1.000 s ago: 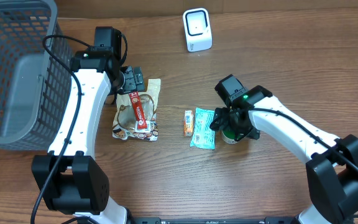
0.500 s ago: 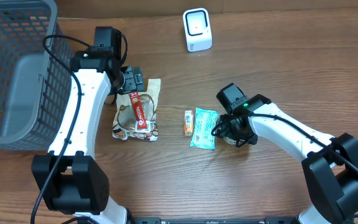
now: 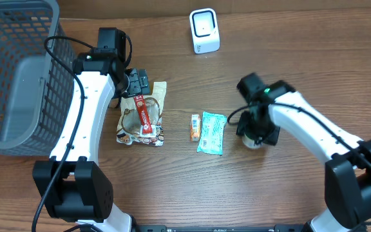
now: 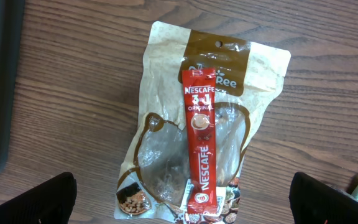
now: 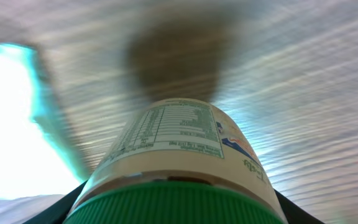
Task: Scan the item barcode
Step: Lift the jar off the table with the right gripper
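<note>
right gripper [image 3: 255, 132] seems clamped on green-capped bottle [image 5: 179, 143]; left gripper [image 3: 138, 84] spread. lift straight, turn barcode side toward scanner [image 3: 205, 31].

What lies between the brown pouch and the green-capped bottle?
The overhead view shows a small orange packet and a teal packet there, lying side by side.

one basket [image 3: 8, 71], one scanner [image 3: 204, 30], one bottle [image 5: 176, 134], one pouch [image 4: 166, 81], one coffee stick [image 4: 201, 155], two small packets [image 3: 195, 127] [image 3: 212, 132].
</note>
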